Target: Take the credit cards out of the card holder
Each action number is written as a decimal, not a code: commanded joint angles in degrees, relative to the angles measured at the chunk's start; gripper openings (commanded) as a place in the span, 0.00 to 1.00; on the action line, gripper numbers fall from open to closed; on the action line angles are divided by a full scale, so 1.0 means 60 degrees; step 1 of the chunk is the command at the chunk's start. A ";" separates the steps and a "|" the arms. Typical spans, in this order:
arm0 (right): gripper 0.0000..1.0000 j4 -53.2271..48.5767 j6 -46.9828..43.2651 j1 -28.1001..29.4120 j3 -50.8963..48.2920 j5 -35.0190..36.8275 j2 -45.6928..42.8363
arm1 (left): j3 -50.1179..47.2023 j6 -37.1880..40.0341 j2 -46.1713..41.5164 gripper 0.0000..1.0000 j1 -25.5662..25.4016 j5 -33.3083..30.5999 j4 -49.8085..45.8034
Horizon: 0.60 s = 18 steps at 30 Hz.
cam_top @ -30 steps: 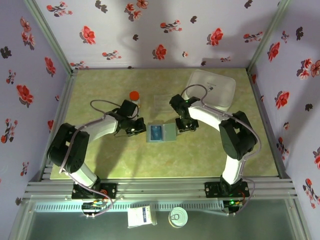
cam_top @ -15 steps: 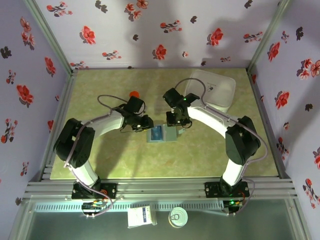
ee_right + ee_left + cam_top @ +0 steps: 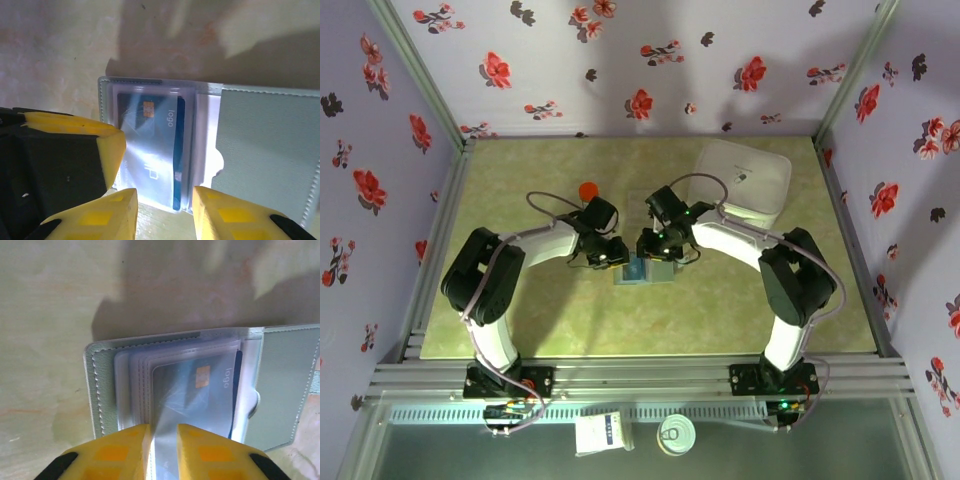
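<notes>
Top external view: the card holder (image 3: 646,271) lies open just below the middle of the frame on the pale green bench (image 3: 550,320), with both hands low over it. No card is out yet. I judge the step in hand to be starting the first card out of its pocket.

Left wrist view: the left hand (image 3: 163,450) sits at the bottom edge. Its yellow fingers are nearly together, with a leaf of the clear sleeves (image 3: 135,385) between them, but it is not yet clamped on the card holder.

Right wrist view: the right hand (image 3: 164,212) has its fingers apart, one each side of the lower end of the credit card (image 3: 155,145). Whether they touch it I cannot tell.

The next move, as I read it, calls for the right hand to close on the card's bare edge alone, not on the sleeve. It would then draw straight along the pocket while the left hand pins the holder down. The card offers little edge to grip and looks slick, so a slip or dragging the whole holder is the risk.

The holder looks like soft grey-green leatherette with rounded corners and a stitched border. Its plain panel has a small curved notch. The sleeves are glossy and stacked like pages. The card is thin, stiff and teal-blue, with a gold chip and the word "logo". A darker blue strip runs beside it; I cannot tell whether that is a second card.
</notes>
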 commanded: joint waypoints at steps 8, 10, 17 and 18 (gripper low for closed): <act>0.30 0.1359 0.0520 -0.0160 -0.0492 -0.1022 0.0608 | -0.0208 0.0299 0.0184 0.16 -0.0035 -0.0281 -0.0382; 0.30 0.1382 0.0528 -0.0161 -0.0491 -0.1042 0.0697 | -0.0229 0.0285 0.0041 0.16 -0.0037 -0.0299 -0.0436; 0.29 0.1490 0.0533 -0.0161 -0.0511 -0.1097 0.0794 | -0.0136 0.0211 -0.0489 0.22 -0.0015 -0.0454 -0.0595; 0.29 0.1497 0.0534 -0.0161 -0.0524 -0.1082 0.0795 | -0.0139 0.0199 -0.0524 0.23 -0.0022 -0.0482 -0.0609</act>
